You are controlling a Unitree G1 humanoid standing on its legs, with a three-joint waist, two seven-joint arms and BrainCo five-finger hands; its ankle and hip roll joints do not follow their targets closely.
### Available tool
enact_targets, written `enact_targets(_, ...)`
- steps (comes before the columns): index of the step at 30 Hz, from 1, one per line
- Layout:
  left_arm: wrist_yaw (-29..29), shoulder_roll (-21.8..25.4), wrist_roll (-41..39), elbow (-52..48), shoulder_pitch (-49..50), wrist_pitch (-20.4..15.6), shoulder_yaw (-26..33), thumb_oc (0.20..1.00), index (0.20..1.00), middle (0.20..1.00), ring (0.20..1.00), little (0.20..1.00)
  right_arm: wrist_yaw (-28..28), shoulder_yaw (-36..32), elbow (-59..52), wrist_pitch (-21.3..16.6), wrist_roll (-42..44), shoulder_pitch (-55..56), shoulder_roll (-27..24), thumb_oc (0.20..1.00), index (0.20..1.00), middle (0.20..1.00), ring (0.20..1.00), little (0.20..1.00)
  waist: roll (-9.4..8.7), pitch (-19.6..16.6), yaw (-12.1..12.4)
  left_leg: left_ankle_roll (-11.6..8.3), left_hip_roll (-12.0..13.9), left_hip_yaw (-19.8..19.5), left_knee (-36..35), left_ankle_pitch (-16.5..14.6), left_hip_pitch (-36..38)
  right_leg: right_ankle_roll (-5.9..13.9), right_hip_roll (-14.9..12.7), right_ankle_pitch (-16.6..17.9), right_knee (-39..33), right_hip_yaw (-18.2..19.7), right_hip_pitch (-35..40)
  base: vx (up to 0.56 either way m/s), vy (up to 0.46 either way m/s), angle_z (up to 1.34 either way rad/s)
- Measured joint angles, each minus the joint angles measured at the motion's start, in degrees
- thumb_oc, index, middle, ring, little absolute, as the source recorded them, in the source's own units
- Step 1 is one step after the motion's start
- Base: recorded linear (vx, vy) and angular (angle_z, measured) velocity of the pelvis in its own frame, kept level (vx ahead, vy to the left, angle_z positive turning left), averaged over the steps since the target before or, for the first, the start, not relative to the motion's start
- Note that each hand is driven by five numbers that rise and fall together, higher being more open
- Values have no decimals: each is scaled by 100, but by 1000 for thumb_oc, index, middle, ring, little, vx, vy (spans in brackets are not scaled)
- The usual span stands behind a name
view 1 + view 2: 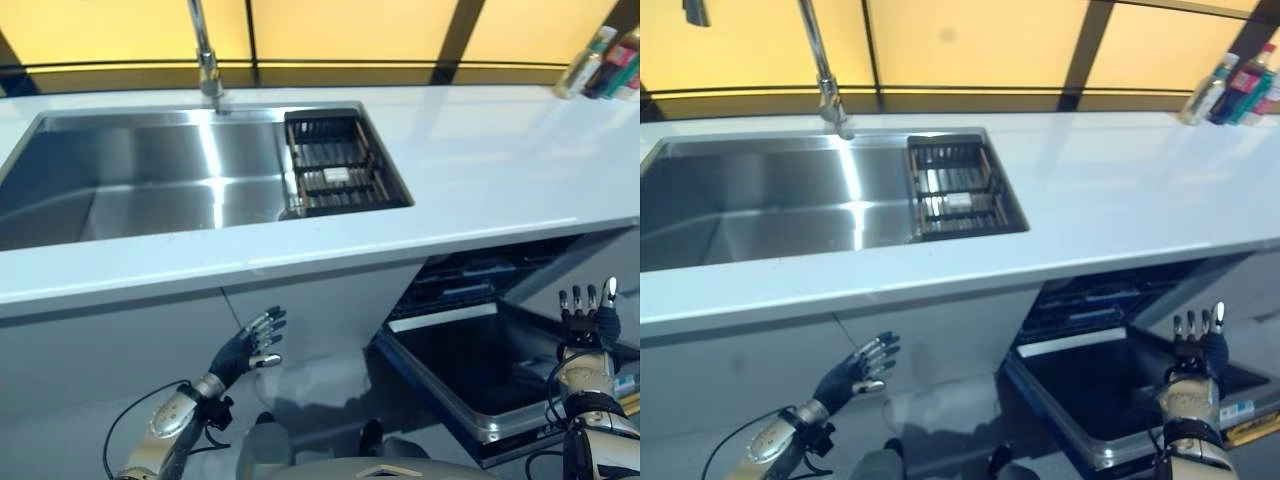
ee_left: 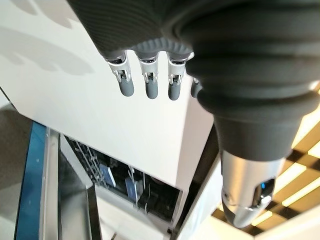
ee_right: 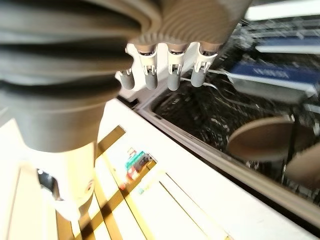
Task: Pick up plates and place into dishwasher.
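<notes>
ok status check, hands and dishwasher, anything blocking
Left hand open, empty, low by the cabinet front. Right hand open, empty, over the open dishwasher. Brown plates sit in its rack. Nothing blocking.

Brightly lit from yellow panels behind; glare streaks on sink (image 1: pixel 150 180) and counter (image 1: pixel 500 160); wrist views blurred close up.

Left hand (image 2: pixel 150 60) under its dark ribbed cover, fingers (image 2: pixel 150 85) straight in a row, holding nothing. Just past the fingertips, a plain white cabinet front (image 2: pixel 100 125). Farther beyond them, an open dishwasher (image 2: pixel 125 190) with dark racks and blue pieces inside. To one side of the fingers, its door (image 2: pixel 65 200), blue along the edge.
</notes>
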Motion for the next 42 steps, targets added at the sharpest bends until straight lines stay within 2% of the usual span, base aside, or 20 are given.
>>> enact_targets(3, 1, -129, 165, 61, 1, 7, 12, 1000, 1000, 1000, 1000, 1000, -229, 13, -222, -6, -679, 295, -23, 1000, 1000, 1000, 1000, 1000, -27, -177, -199, 4, -7, 128, -68, 0, 90, 21, 17, 28, -64, 146, -2, -58, 47, -22)
enact_targets(8, 28, -350, 314, 407, 15, 49, 58, 1000, 1000, 1000, 1000, 1000, -660, 172, -1017, -14, -2035, 825, -78, 1000, 1000, 1000, 1000, 1000, -79, -242, -503, 10, -64, 382, -218, -14, 332, 32, 54, 151, -155, 547, -59, -70, 19, -42)
enact_targets(10, 33, -467, 397, 609, 7, 57, 184, 1000, 1000, 1000, 1000, 1000, -818, 241, -1320, -13, -2476, 1032, -72, 1000, 1000, 1000, 1000, 1000, -115, -276, -705, 19, -84, 520, -275, -19, 375, 59, 60, 190, -159, 691, -125, -62, -20, -43)
enact_targets(14, 49, -578, 426, 919, -39, 61, 313, 1000, 1000, 1000, 1000, 1000, -1071, 258, -1540, -15, -2933, 1429, -26, 1000, 1000, 1000, 1000, 1000, -156, -334, -990, 31, -88, 804, -315, -55, 508, 81, 91, 278, -246, 917, -171, -63, -45, -40)
enact_targets(17, 46, -688, 427, 1166, -84, 62, 478, 1000, 1000, 1000, 1000, 1000, -1196, 260, -1557, -19, -3077, 1696, 78, 1000, 1000, 1000, 1000, 1000, -158, -336, -1137, 3, -49, 820, -268, -160, 511, 103, 106, 291, -257, 1002, -253, -49, -89, -38)
enact_targets(22, 33, -718, 532, 1301, -144, 67, 514, 1000, 1000, 1000, 1000, 1000, -1453, 284, -1571, -143, -3069, 1961, 422, 1000, 1000, 1000, 1000, 1000, -107, -249, -1249, -26, 23, 934, -118, -274, 480, 157, 124, 327, -214, 1031, -366, -49, -141, -24)
enact_targets(26, 25, -708, 643, 1318, -353, 75, 506, 1000, 1000, 1000, 1000, 1000, -1686, 365, -1555, -264, -2820, 1943, 606, 1000, 1000, 1000, 1000, 1000, -35, -21, -1340, 6, 126, 872, 505, -505, -61, 156, 145, 328, 40, 1029, -725, -131, -125, -2)
enact_targets(32, 197, -533, 644, 1208, -1000, 75, 498, 1000, 1000, 1000, 1000, 1000, -1788, 383, -1095, -634, -1938, 1346, 661, 1000, 1000, 1000, 1000, 1000, 101, 844, -1329, 170, 451, 582, 2098, -1115, -1221, 76, 170, 278, 806, 997, -1497, -108, -83, 3)
enact_targets(34, 282, -410, 643, 1098, -1161, 75, 491, 1000, 1000, 1000, 1000, 1000, -1811, 324, -866, -742, -1531, 1130, 667, 1000, 1000, 1000, 1000, 1000, 136, 1069, -1338, 238, 455, 485, 2446, -1233, -1526, 96, 129, 258, 1043, 953, -1714, -17, -46, 16)
enact_targets(39, 353, -251, 626, 1055, -1299, 146, 484, 1000, 1000, 1000, 1000, 1000, -1299, -72, -60, -769, -504, 707, 638, 1000, 1000, 1000, 1000, 1000, 334, 1442, -1183, 313, 448, 272, 2985, -1393, -2011, 143, 32, 28, 1695, 887, -2147, -7, -65, 17)
enact_targets(42, 383, -88, 582, 909, -1313, 189, 368, 1000, 1000, 1000, 1000, 1000, -1039, -82, 469, -761, -307, 432, 604, 1000, 1000, 1000, 1000, 1000, 384, 1615, -1137, 321, 391, 93, 3180, -1387, -2282, 112, -21, -137, 2084, 837, -2408, 7, -51, 26)
